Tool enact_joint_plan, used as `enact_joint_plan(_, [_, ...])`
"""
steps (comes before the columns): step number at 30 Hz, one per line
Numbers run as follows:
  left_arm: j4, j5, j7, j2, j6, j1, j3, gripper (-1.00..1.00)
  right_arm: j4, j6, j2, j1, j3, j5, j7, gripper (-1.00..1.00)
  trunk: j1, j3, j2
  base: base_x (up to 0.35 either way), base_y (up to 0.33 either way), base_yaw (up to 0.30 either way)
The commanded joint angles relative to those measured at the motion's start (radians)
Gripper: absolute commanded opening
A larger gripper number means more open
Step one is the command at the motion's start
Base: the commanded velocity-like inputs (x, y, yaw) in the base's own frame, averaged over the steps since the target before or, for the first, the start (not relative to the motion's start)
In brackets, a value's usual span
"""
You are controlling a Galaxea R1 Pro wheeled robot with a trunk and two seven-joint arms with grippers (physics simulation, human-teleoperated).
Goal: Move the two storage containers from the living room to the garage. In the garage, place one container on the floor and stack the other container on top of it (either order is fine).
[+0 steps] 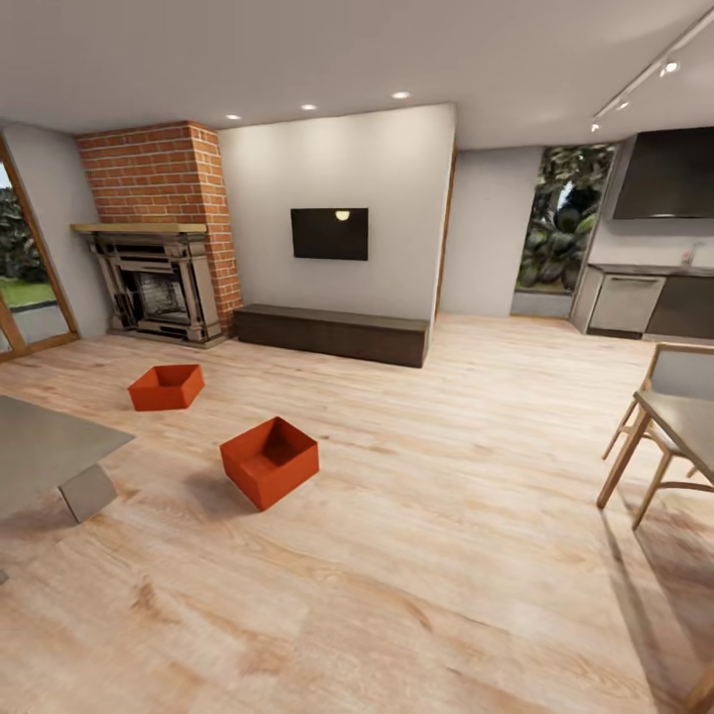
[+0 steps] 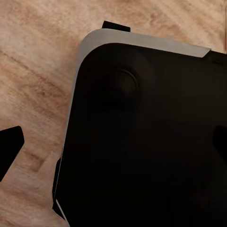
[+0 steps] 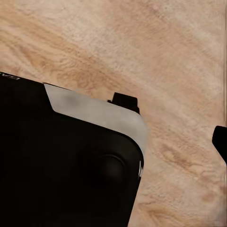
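Two orange-red storage containers sit apart on the light wood plank floor of the living room. The nearer container (image 1: 270,460) stands left of centre, turned corner-on, its open top showing. The farther container (image 1: 167,387) rests closer to the brick fireplace (image 1: 164,233). Both are empty and upright. In the left wrist view a dark fingertip (image 2: 9,147) hangs over the planks beside the robot's black base (image 2: 146,137). The right wrist view holds a dark fingertip (image 3: 221,141) above the floor next to the same base (image 3: 61,165). Neither view lets me judge the gap between fingers.
A grey coffee table (image 1: 45,451) juts in at the left. A dark low cabinet (image 1: 332,333) runs under the wall television. A wooden table and chair (image 1: 664,426) stand at the right, with kitchen units (image 1: 645,302) behind. Open plank floor (image 1: 446,555) lies ahead.
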State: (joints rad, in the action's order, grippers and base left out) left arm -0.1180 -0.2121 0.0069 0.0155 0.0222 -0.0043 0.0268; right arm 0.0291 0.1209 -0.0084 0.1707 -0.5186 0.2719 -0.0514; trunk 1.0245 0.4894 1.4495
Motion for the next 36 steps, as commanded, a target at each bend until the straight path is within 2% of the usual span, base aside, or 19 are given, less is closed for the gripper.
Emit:
enact_joint_plan(1, [-0.001,-0.004,0.001,0.0,0.002,0.0,0.002,1.0,0.003,0.006,0.0,0.001,-0.006,0.011,-0.005,1.0,0.001,0.001,0.0,0.323,-0.074,0.07])
enact_joint_plan(36, [0.0,-0.004,0.0,0.0,0.004,0.0,0.001,1.0,0.003,0.007,-0.011,0.001,-0.007,0.01,-0.005,1.0,0.001,0.001,0.0,0.321,-0.109,0.004])
